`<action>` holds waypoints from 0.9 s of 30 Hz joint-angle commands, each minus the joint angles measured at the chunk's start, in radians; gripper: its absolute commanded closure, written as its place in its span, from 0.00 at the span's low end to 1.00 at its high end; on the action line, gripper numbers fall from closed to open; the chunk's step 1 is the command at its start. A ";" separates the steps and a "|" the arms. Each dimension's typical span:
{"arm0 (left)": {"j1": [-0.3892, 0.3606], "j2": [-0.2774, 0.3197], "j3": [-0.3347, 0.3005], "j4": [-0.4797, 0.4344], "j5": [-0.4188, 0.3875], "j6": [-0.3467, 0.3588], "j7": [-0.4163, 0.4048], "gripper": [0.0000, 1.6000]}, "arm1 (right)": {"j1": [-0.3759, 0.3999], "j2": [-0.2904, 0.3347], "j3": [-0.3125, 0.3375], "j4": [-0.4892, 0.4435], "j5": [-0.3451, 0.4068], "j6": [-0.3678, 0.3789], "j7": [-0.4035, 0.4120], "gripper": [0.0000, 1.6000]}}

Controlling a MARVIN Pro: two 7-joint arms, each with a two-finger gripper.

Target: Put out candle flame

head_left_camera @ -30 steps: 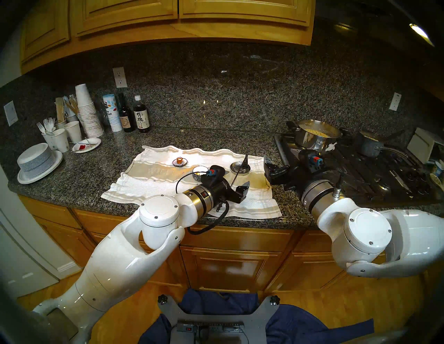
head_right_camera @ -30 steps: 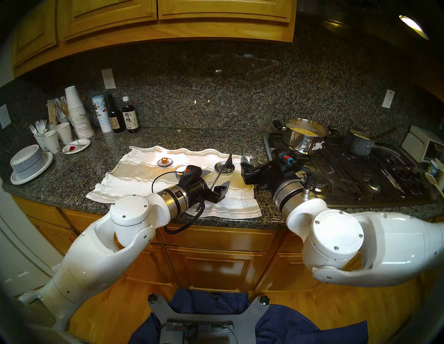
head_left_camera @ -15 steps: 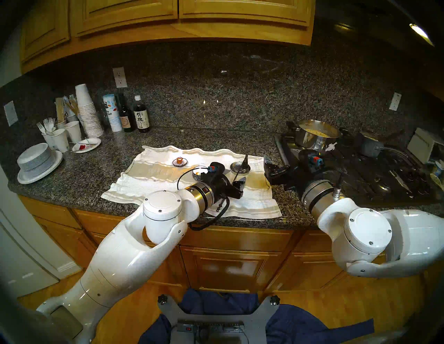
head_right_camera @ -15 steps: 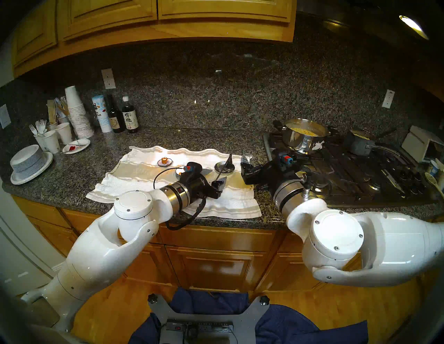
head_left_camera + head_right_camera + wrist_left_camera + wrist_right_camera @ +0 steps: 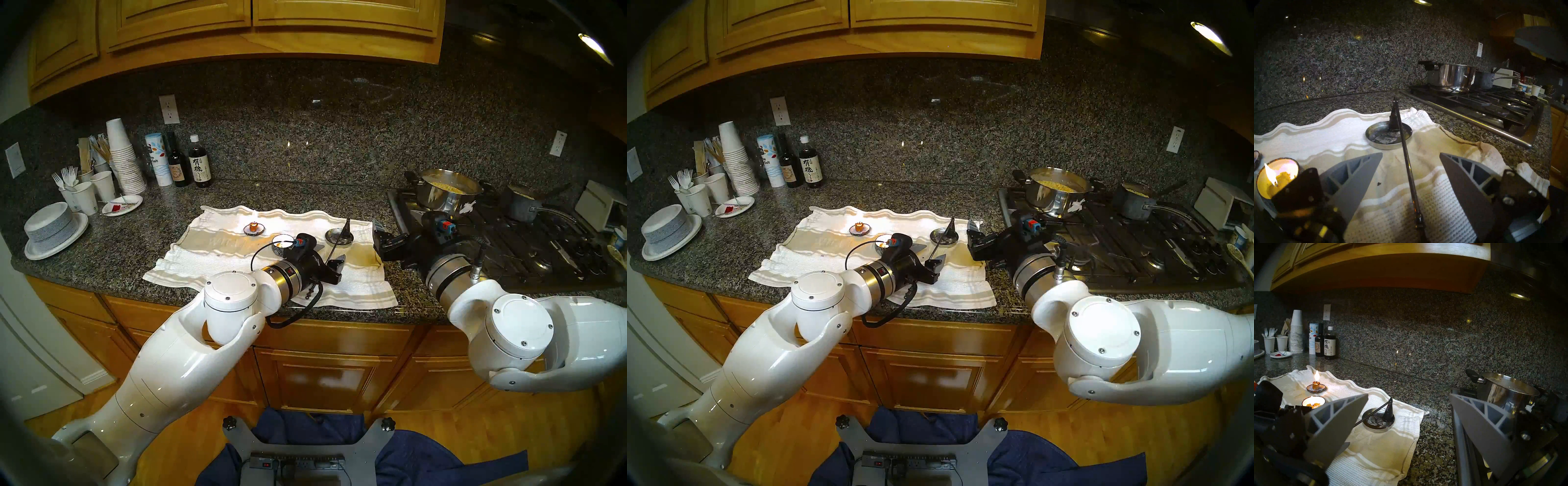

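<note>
Two candles burn on a white towel (image 5: pixel 210 251): an orange one on a small dish (image 5: pixel 253 226) (image 5: pixel 1316 384), and one in a small bowl (image 5: pixel 281 241) (image 5: pixel 1277 176). A black cone snuffer (image 5: pixel 347 229) (image 5: pixel 1393 118) stands in a round metal dish (image 5: pixel 1383 146), and its long thin handle (image 5: pixel 1407 162) slants toward me. My left gripper (image 5: pixel 332 251) (image 5: pixel 1410 153) is open, with one finger on each side of the handle and not touching it. My right gripper (image 5: pixel 378 237) (image 5: pixel 1408 395) is open and empty over the towel's right edge.
A gas stove (image 5: pixel 509 244) at the right carries a steel pot (image 5: pixel 448 193) and a dark saucepan (image 5: pixel 522 205). Bottles (image 5: pixel 200 166), stacked paper cups (image 5: pixel 124 156) and stacked plates (image 5: pixel 51 227) stand at the back left. The counter's front edge is just below the towel.
My left arm has shifted slightly right and its jaws have narrowed around the snuffer handle, still without gripping it. My right arm, the snuffer and both candles have not moved.
</note>
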 commanded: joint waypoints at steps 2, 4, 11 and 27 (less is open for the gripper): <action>-0.031 -0.011 -0.001 -0.004 0.013 -0.014 -0.004 0.27 | 0.023 -0.002 0.021 -0.003 -0.015 -0.002 0.002 0.00; -0.031 -0.012 -0.001 -0.002 0.016 -0.013 -0.005 0.38 | 0.023 -0.002 0.021 -0.003 -0.015 -0.002 0.002 0.00; -0.034 -0.019 0.004 0.012 0.028 -0.013 -0.009 0.35 | 0.023 -0.002 0.021 -0.003 -0.015 -0.002 0.002 0.00; -0.029 -0.021 -0.002 0.009 0.047 -0.013 -0.022 0.56 | 0.023 -0.002 0.021 -0.003 -0.015 -0.002 0.002 0.00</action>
